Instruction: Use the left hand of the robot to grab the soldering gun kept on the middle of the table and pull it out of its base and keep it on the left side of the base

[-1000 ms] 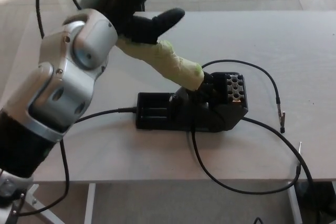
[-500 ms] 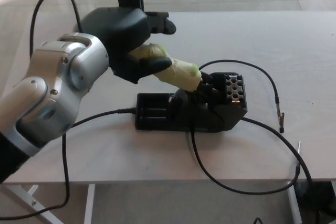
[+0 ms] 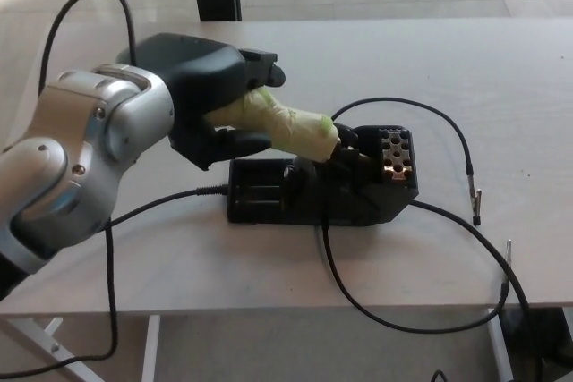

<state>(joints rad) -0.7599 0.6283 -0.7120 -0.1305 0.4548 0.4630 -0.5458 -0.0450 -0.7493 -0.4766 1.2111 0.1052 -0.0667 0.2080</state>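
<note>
The soldering gun [image 3: 291, 124] sits just left of centre frame, its yellow-green taped handle slanting up and to the left out of the black base [image 3: 322, 187], with the lower end tucked into the holder at the base's right portion. Right on that handle is the left hand [image 3: 210, 96], coming in from the left of the frame on a silver forearm; the black palm covers the handle's upper end, one finger [image 3: 264, 71] lies across the top of the tape and another curls under it at [image 3: 237, 140], so the hand is around the handle, still part open and not yet clamped on it. The gun's far end meets the base beside a block of round holes [image 3: 396, 151] at the base's right end. The base lies in the middle of the pale table [image 3: 501, 78], its flat ribbed part reaching left below the hand. A black cable [image 3: 448, 131] loops from the gun's lower end out toward the right of the frame, and another cable [image 3: 161, 201] runs from the base's left end toward the lower left. No right hand shows anywhere in frame.
</note>
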